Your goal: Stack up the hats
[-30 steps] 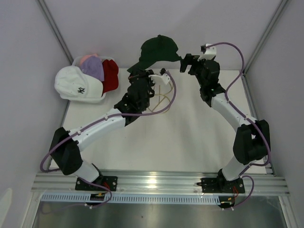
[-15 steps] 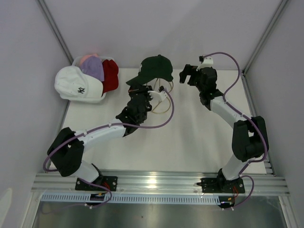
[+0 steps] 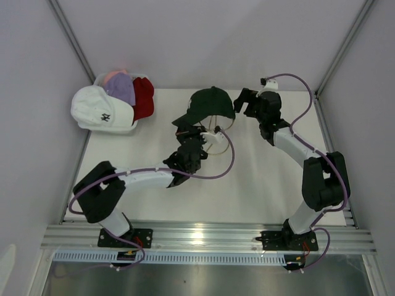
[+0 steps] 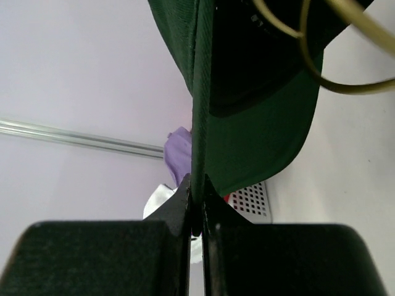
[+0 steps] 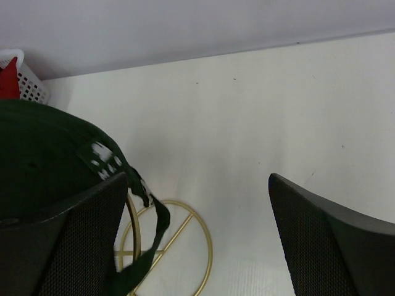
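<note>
We have the green cap (image 3: pixel 212 103) sitting over the stand (image 4: pixel 364 21), its brim pointing out to the stand's left where our left gripper (image 4: pixel 197 196) pinches it tight, while our right gripper (image 3: pixel 242 100) is spread wide just right of the stand, by the cap's back, holding nothing.
</note>
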Robot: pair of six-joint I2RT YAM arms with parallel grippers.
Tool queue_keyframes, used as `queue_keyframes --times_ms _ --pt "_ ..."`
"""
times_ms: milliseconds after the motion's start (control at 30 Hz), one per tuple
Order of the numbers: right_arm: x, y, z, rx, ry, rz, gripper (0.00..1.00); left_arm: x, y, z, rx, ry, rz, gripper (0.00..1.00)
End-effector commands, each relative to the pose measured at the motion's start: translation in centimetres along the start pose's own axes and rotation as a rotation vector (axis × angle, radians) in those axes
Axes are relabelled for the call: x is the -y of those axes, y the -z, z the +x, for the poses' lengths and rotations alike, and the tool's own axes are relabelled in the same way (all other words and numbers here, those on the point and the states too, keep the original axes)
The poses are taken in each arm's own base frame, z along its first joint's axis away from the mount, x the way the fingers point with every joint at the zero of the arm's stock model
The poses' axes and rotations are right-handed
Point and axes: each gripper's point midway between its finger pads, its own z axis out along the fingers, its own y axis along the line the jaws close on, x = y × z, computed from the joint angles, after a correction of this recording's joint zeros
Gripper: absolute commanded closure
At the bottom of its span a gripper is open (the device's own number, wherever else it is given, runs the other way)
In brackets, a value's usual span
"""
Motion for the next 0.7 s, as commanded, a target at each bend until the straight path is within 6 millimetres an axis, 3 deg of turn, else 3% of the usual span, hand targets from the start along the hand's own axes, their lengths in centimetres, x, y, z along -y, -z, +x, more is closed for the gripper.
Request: queue_keyframes --times_ms 0,67,133,267,400,667 --pt "-0.1 1.3 -2.7 0.061 -0.036 0.02 0.0 1.2 -0.2 1.0 -0.065 0.048 -0.069 0.99" --pt "0.7 1.4 -3.0 0.047 -0.055 0.07 0.0 1.4 -0.4 0.5 -0.06 0.024 -0.102 0.99" --pt "2.0 1.6 -2.0 0.0 -0.095 0.153 0.0 -1.2 -0.1 -0.7 -0.016 0.112 -0.219 0.99" --pt "3.5 2.0 -0.9 -0.025 -0.142 0.241 0.0 -3.7 0.7 -2.2 0.031 0.109 -0.336 0.99" --pt "3.7 2.1 0.1 -0.05 -0.169 0.215 0.0 -3.4 1.5 -2.2 0.065 0.096 -0.375 0.99" --pt "4.6 2.7 0.1 -0.076 -0.176 0.235 0.0 0.6 2.9 -2.4 0.099 0.066 -0.294 0.99"
